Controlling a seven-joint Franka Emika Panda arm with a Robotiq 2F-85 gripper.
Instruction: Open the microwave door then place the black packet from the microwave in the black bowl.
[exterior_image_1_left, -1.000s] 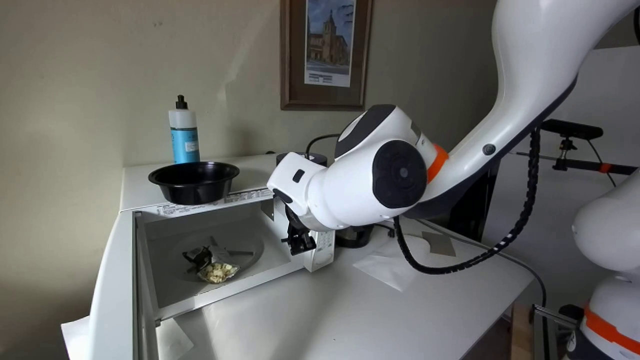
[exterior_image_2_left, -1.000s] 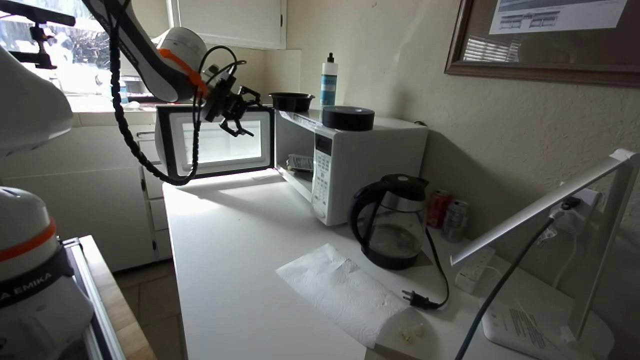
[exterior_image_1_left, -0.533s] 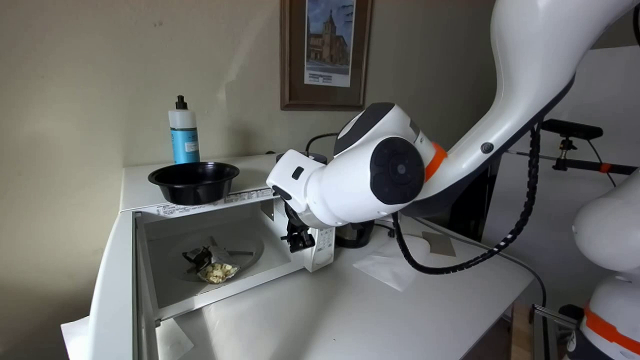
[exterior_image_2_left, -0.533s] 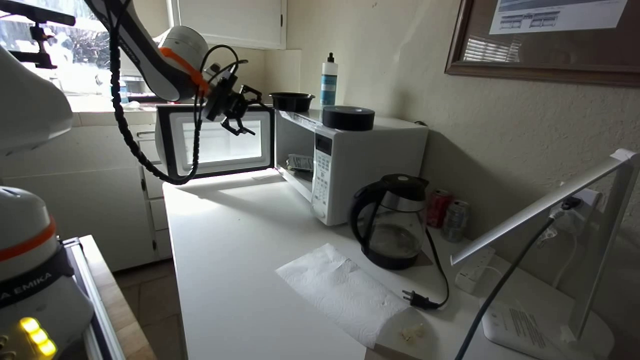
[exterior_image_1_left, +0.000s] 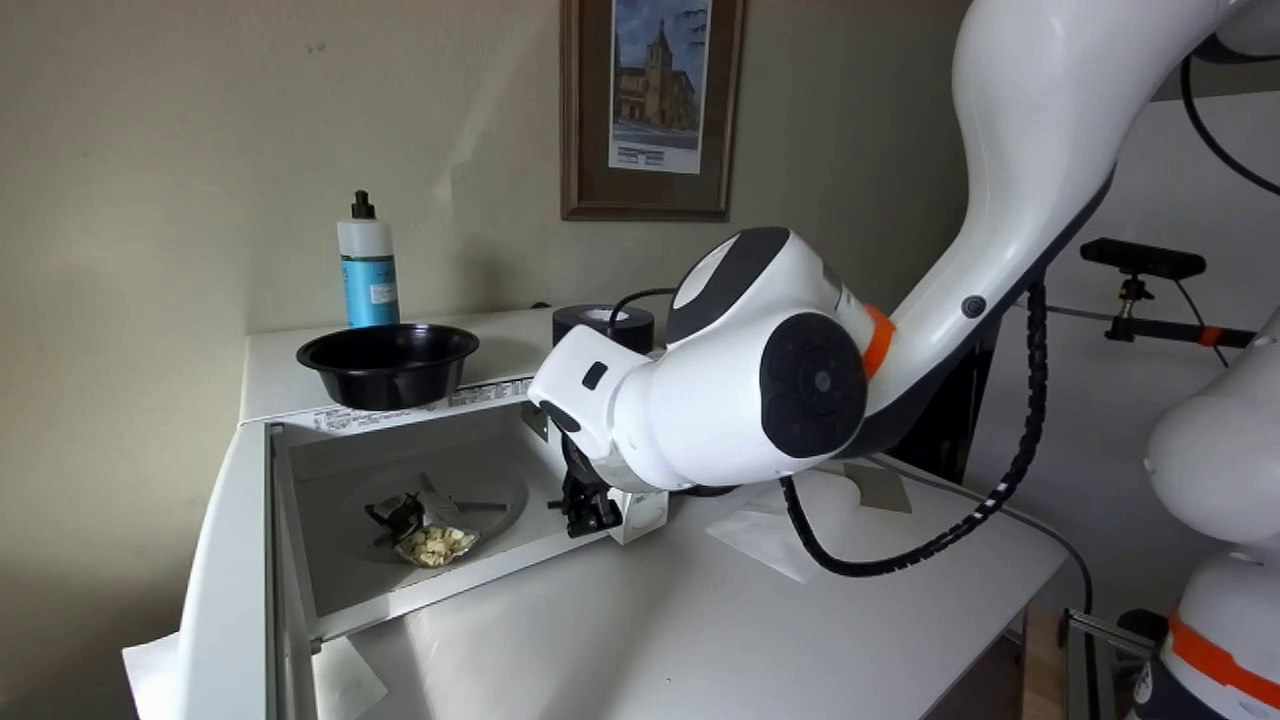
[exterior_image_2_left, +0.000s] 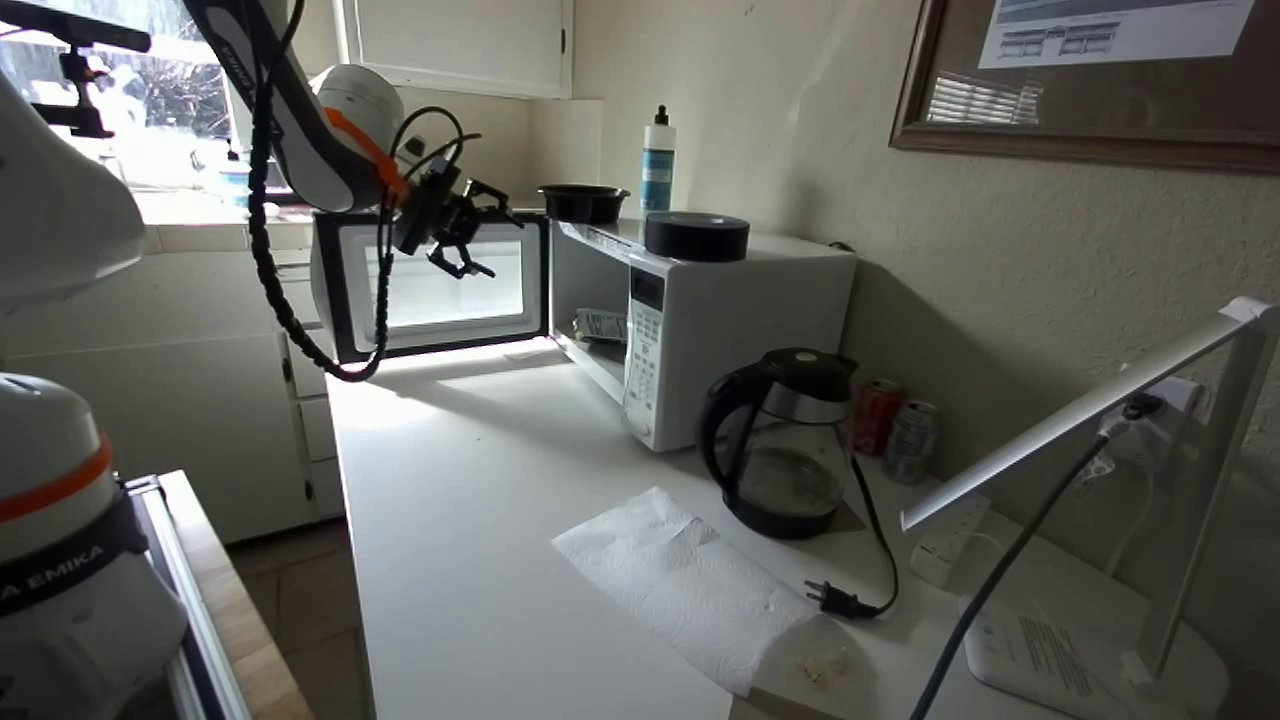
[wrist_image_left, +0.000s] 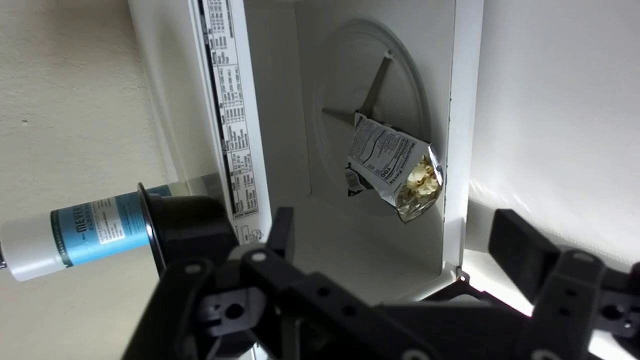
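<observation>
Currently we record the end effector (wrist_image_left: 400, 240) as released, its fingers (wrist_image_left: 522, 250) spread wide apart, hanging above the surface (exterior_image_2_left: 480, 520) in front of the open microwave (exterior_image_2_left: 755, 330). We locate the microwave along the back edge of the surface; its door (exterior_image_2_left: 470, 303), in an exterior view, stands open near the far end edge. We find the packet (wrist_image_left: 382, 150) inside, lying on the microwave floor close to the front opening and well apart from the fingers, with popcorn (wrist_image_left: 422, 181) showing at its open end. We log the black bowl (exterior_image_1_left: 390, 385) upright on top of the microwave, by its front edge, with a bottle (exterior_image_1_left: 370, 290) just behind it and a roll of tape (exterior_image_2_left: 697, 237) toward the opposite end. We also note a kettle (exterior_image_2_left: 790, 470) just beside the microwave, two cans (exterior_image_2_left: 880, 415) by the back edge, and a paper towel (exterior_image_2_left: 690, 590) lying between the kettle and the front edge.
</observation>
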